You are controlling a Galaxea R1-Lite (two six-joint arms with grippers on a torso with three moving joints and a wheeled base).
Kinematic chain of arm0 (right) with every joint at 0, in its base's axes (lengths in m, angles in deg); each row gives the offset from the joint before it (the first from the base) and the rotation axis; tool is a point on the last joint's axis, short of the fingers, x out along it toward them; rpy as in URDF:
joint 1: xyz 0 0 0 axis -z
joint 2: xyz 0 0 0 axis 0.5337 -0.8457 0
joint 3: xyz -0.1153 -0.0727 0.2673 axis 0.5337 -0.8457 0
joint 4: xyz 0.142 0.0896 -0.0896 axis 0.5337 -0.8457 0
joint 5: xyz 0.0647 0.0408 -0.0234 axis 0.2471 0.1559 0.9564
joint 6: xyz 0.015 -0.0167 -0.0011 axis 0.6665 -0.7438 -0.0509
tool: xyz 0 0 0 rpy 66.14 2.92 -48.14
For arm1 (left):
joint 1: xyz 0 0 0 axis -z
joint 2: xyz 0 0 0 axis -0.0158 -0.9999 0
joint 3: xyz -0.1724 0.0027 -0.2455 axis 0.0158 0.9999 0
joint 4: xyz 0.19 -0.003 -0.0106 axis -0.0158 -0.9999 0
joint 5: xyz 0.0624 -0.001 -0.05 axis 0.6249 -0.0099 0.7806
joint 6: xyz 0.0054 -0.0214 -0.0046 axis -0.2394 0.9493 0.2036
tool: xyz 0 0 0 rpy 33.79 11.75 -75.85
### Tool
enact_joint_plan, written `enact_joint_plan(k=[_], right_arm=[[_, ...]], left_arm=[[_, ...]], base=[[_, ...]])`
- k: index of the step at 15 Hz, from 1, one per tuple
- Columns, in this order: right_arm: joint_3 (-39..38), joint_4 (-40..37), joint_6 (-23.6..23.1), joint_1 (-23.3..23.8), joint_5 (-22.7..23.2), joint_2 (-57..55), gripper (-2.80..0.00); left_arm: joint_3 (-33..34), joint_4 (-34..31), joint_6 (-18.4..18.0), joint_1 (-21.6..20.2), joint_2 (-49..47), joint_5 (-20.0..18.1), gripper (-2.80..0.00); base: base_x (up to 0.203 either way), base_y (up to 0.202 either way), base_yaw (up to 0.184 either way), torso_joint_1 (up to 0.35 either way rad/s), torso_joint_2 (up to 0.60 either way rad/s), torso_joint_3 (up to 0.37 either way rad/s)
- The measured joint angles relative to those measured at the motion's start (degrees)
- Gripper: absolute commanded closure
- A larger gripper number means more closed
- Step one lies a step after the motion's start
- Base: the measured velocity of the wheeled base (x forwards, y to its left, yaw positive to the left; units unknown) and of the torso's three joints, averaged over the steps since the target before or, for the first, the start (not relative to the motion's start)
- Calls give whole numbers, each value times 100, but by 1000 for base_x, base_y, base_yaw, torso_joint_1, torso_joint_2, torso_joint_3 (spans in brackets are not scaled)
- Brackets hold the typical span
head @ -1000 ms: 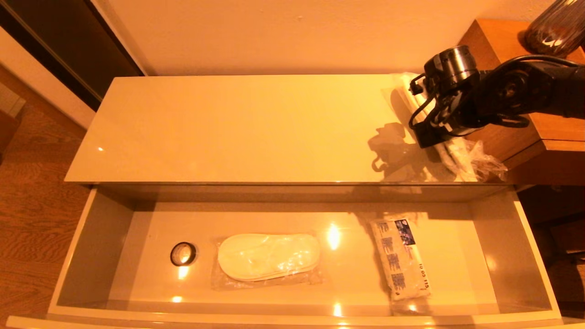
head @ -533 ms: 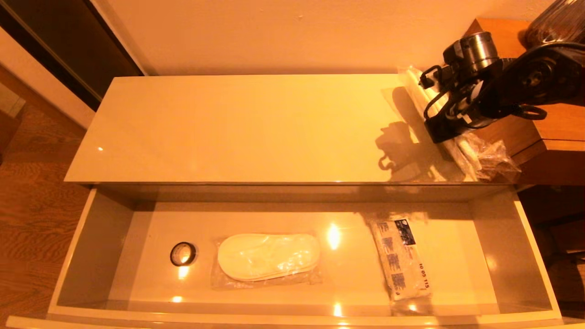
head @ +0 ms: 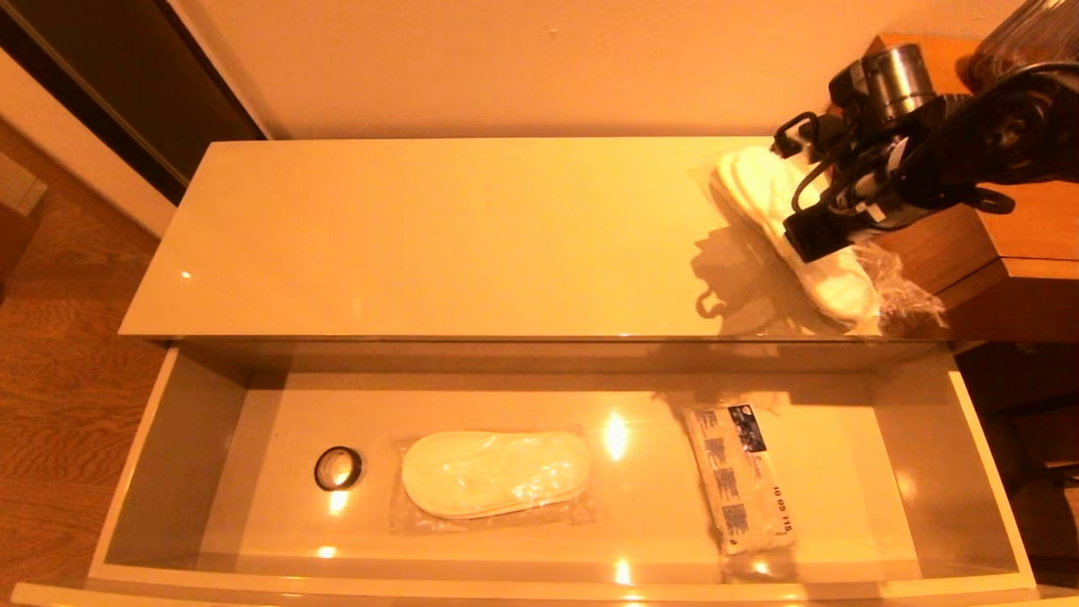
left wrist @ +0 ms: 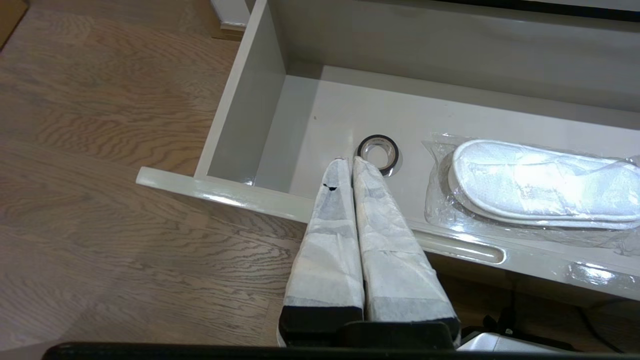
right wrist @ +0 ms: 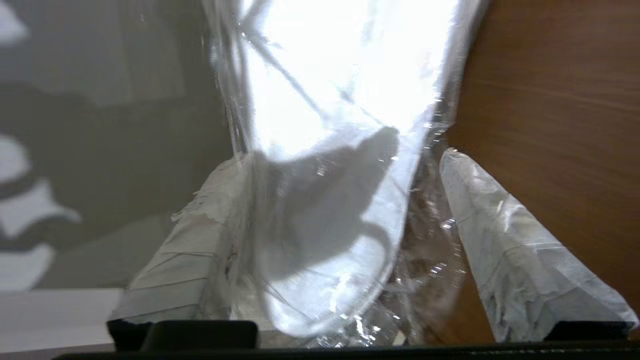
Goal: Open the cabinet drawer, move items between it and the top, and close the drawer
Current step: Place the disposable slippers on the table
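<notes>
The cabinet drawer stands pulled out below the top. In it lie a black tape ring, white slippers in a clear bag and a white packet with blue print. A second bag of slippers lies flat at the top's right end. My right gripper hangs over it, open, with the bag between its spread fingers. My left gripper is shut and empty, in front of the drawer's front rim, tips toward the tape ring.
A taller brown wooden cabinet with a dark vase stands against the top's right end, close to my right arm. Its brown side is next to the right finger. Wooden floor lies to the left.
My right gripper moved back and to the right and opened. The bag of slippers it held on edge now lies flat on the top. The drawer's contents have not moved.
</notes>
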Motion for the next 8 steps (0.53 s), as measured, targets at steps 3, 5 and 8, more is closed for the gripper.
enact_joint_plan(k=[3,5,8], right_arm=[[2,-39,-95,-40,103,322,-280],[-34,-489,53,-242,95,619,-280],[-80,-1965,1342,-956,83,1006,-280]], left_arm=[[0,0,2,-1,0,0,0],[0,0,0,-1,0,0,0],[0,0,2,-1,0,0,0]], base=[[0,0,0,0,0,0],[0,0,0,0,0,0],[0,0,0,0,0,0]])
